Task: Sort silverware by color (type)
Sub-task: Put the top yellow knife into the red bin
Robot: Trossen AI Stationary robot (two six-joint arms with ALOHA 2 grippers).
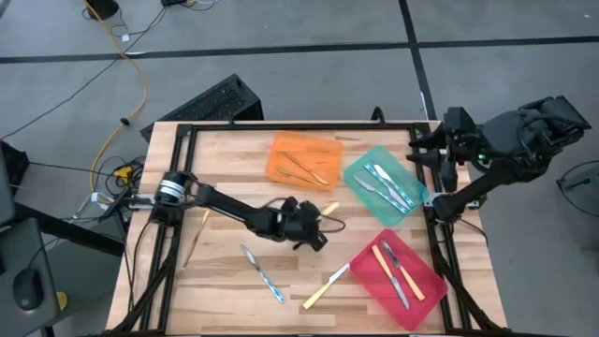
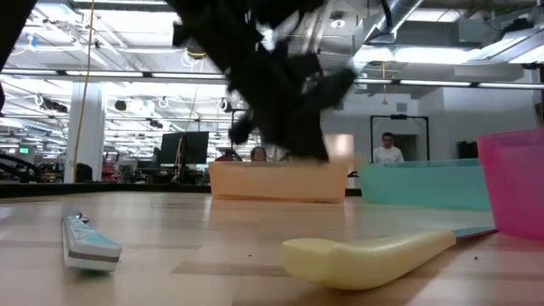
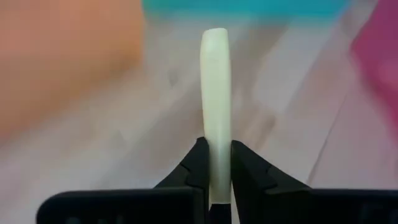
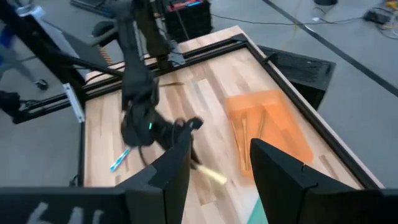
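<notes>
Clamped between the 2 dark fingers (image 3: 198, 167) of the left gripper (image 1: 314, 232) is a pale yellow utensil handle (image 3: 216, 106), which juts straight forward from the tips; in the high view its free end (image 1: 329, 209) is seen pointing toward the trays. This yellow-handled piece is judged to be in mid-sort, lifted above the middle of the table. What the next move calls for is a carry to the red tray (image 1: 412, 298), where 2 orange-handled utensils (image 1: 389, 267) already lie, and a release low over its floor so that the piece does not bounce out. Sorted so far are 3 gold pieces (image 1: 301, 167) in the orange tray (image 1: 281, 145) and blue-handled pieces (image 1: 388, 183) in the green tray (image 1: 365, 201). Left loose on the wood are a blue-handled utensil (image 1: 265, 274), a second yellow-handled utensil (image 1: 326, 285) and a slim gold piece (image 1: 194, 239) near the left rail. The right gripper (image 4: 214, 163) is parked with its fingers spread, raised off the table's right edge. The butcher-block table (image 1: 225, 290) is framed by black rails, and grey floor, cables and a black keyboard are seen around it. Across the table top, an open office with ceiling lights, monitors and several people is seen.
</notes>
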